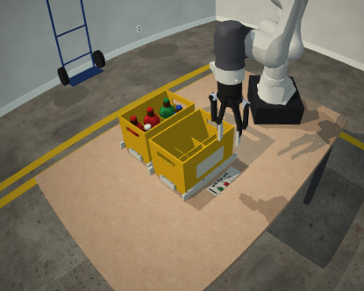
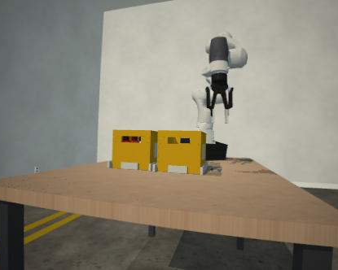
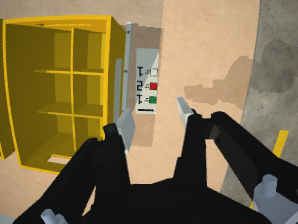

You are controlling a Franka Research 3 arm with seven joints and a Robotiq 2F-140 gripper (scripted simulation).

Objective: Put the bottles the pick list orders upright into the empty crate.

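Observation:
The pick list [image 1: 224, 181] [image 3: 145, 92] lies beside the empty crate [image 1: 168, 176] [image 2: 180, 156] [image 3: 107, 55]. From its black bar, it reads green 1, red 2, white 1. The empty crate stands level and its compartments hold no bottles. The other crate [image 1: 133, 138] [image 2: 131, 157] holds two visible red bottles [image 1: 133, 120] [image 1: 151, 117], a green one [image 1: 166, 108], a blue-capped one [image 1: 179, 109] and a white-capped one [image 1: 147, 127]; its walls hide the rest. My gripper [image 1: 229, 135] [image 2: 219, 118] [image 3: 155, 112] is open and empty, high above the pick-list side of the empty crate.
The crates stand close side by side, with pale locating strips [image 1: 209, 177] at their bases on the table [image 1: 132, 219] [image 2: 111, 187]. The robot's black base [image 1: 277, 111] is behind them. A blue hand truck [image 1: 86, 75] stands on the floor beyond the table.

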